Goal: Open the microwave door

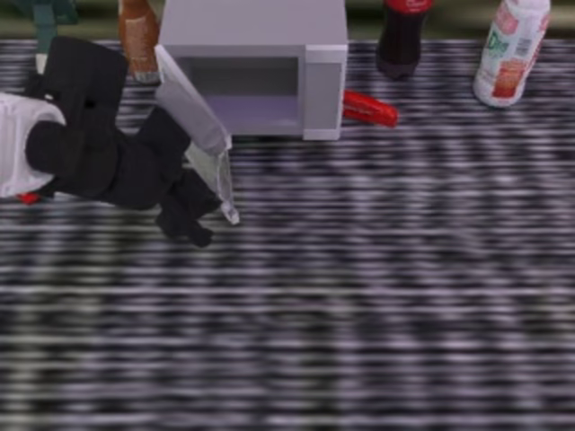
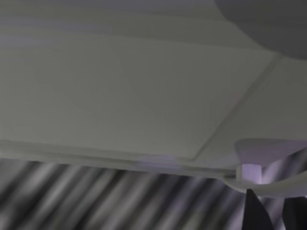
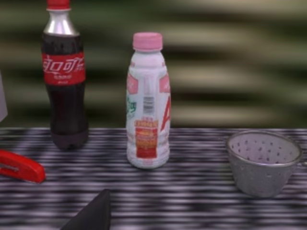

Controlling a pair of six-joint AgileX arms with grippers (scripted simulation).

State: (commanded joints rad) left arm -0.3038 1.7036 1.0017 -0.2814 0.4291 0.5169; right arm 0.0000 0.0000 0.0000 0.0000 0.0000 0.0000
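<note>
Already your microwave door [image 1: 199, 126] stands swung well out from the microwave [image 1: 256, 63] at the back of the table, hinged on its left side, baring the lilac floor inside; your left gripper [image 1: 193, 215] sits at the door's free outer edge, though whether its fingers clamp that edge you cannot tell; the left wrist view is filled by the door panel [image 2: 120, 96]; your right arm is out of the top view, facing a cola bottle [image 3: 64, 81], a pink-capped bottle [image 3: 147, 103] and a metal strainer [image 3: 263, 163].

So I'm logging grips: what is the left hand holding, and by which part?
The left hand is at the microwave door, at its free outer edge; an actual grip cannot be told.
</note>
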